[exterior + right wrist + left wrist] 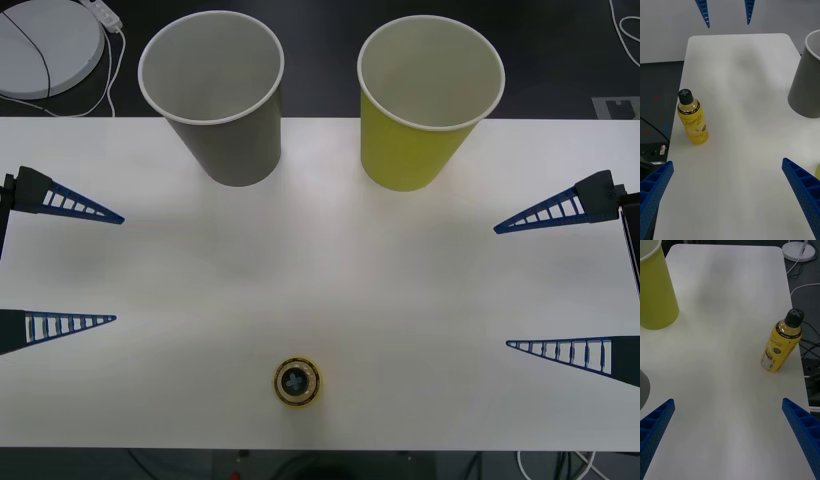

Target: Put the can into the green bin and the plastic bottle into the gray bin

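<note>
The plastic bottle (297, 382) (693, 120) (781, 348) stands upright near the table's front edge at the centre, yellow with a black cap. The gray bin (230, 140) (807, 86) stands at the back left and the green bin (415, 150) (655, 292) at the back right, both upright and empty. My left gripper (119, 270) (728, 400) hovers open at the table's left side. Open too, my right gripper (502, 287) (727, 162) hovers at the right side. Both are well away from the bottle. The can is out of view.
The white table (320, 300) lies bare between the bins and the bottle. A round white device (45, 45) with a cable sits on the dark floor beyond the back left corner. More cables lie on the floor by the front edge.
</note>
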Controlling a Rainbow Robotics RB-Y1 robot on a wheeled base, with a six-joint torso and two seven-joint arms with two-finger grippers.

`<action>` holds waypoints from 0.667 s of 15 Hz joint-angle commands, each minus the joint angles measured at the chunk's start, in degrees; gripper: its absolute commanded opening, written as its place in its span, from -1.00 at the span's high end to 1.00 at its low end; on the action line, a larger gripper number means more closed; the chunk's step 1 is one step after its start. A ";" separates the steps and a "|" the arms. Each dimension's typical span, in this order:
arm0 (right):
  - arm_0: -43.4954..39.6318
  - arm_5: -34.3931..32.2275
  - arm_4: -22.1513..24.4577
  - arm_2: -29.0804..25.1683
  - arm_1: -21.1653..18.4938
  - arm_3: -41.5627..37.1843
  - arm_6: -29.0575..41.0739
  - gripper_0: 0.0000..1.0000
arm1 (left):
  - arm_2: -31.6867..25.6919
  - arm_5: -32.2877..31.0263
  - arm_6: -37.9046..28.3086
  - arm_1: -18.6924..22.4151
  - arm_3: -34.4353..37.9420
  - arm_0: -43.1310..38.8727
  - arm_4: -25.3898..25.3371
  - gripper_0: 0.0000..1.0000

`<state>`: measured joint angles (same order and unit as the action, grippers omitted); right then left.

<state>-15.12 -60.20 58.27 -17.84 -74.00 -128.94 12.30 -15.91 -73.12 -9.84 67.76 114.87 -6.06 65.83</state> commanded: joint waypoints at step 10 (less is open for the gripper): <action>0.00 0.00 0.00 0.00 0.00 0.00 0.00 -1.00 | 1.05 -1.05 1.85 -1.05 -1.93 -1.23 -1.14 -1.00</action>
<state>-15.11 -60.20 58.27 -17.84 -74.00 -128.93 12.30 -14.86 -73.61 -8.45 66.69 113.37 -7.07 64.98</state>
